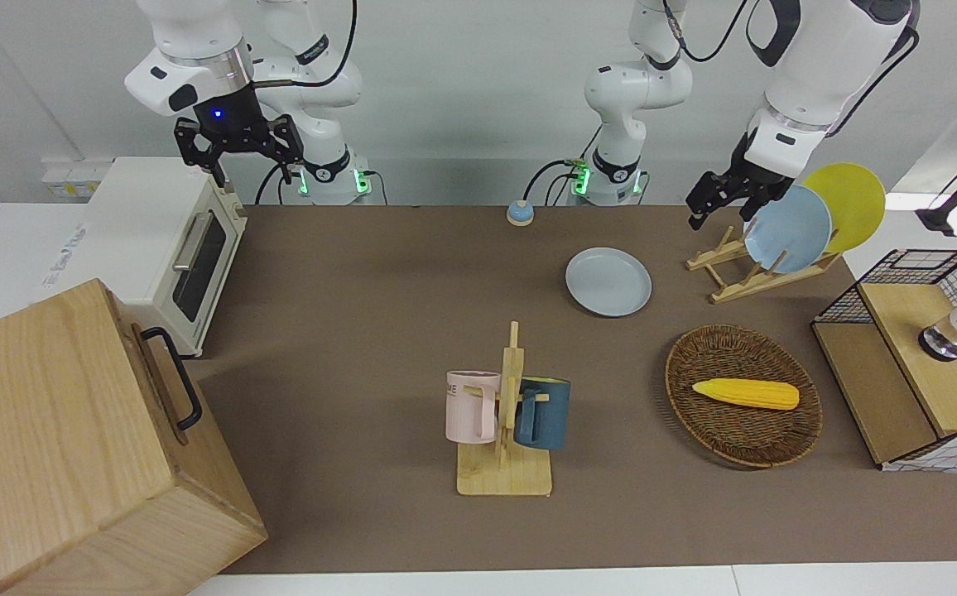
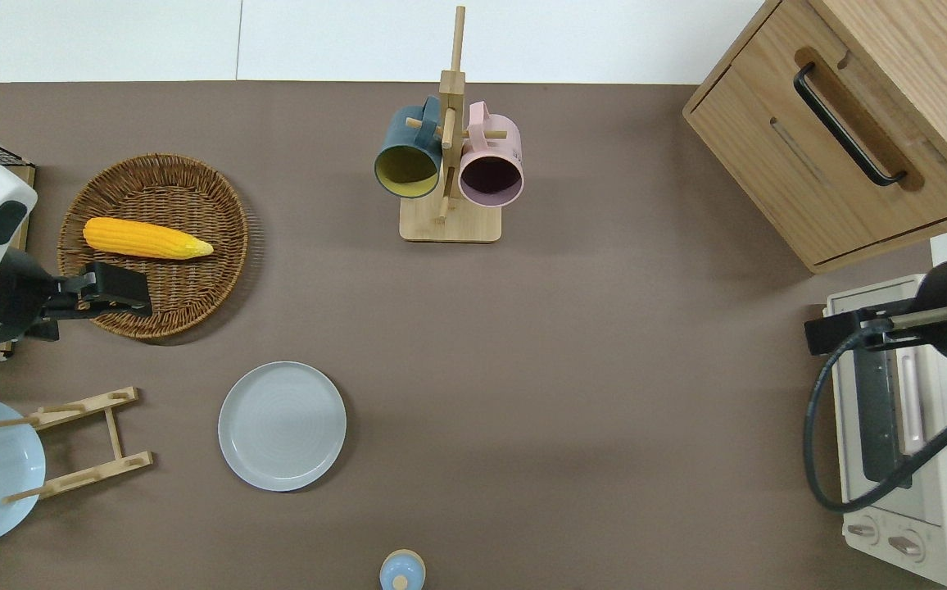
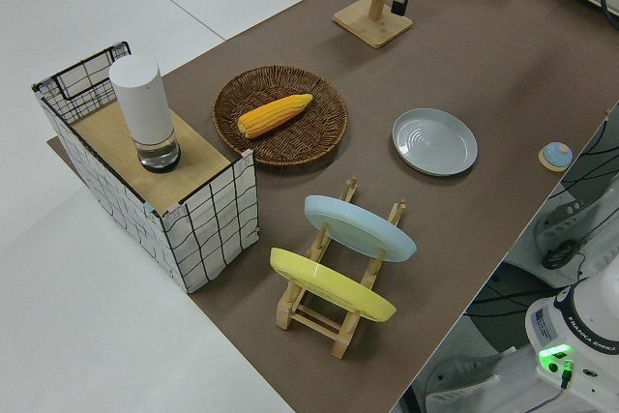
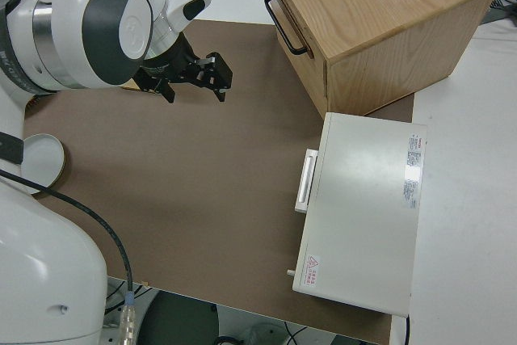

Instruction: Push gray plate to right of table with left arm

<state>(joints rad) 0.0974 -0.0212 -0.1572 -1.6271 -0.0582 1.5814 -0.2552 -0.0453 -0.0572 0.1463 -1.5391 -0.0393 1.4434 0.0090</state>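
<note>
Overhead view, items as found.

Gray plate (image 2: 282, 426): flat on the table (image 2: 588, 393), lower left of centre in this frame, touched by nothing.

Left gripper (image 2: 117, 292): at the left edge of the frame, in the air over the rim of the wicker tray (image 2: 219, 197); its fingers are spread. In the front view it hangs at upper right (image 1: 714, 197), close beside the blue plate (image 1: 789, 229) standing in the wooden rack (image 1: 743, 281).

Right gripper (image 1: 234, 142): parked, fingers spread.

Corn cob (image 2: 146, 238): lying in the tray, upper left.

Mug stand (image 2: 449, 223) with teal mug (image 2: 406, 161) and pink mug (image 2: 490, 168): upper centre.

Small blue knob (image 2: 401, 572): bottom edge, lower right of the gray plate.

Wooden cabinet (image 2: 842, 123) and toaster oven (image 2: 899, 459): right side.

Condition: push not yet begun.

Risks, as judged:
- Descent from the present spot could clip the tray rim or the rack; cause, both lie close to the gripper's way down to the plate.
- Fingers landing on the low rim instead of against its outer edge could tip the plate or slide over it.
- A push line slanted downward in this frame would carry the plate into the knob.
- An off-centre contact would turn the plate aside, not along.
</note>
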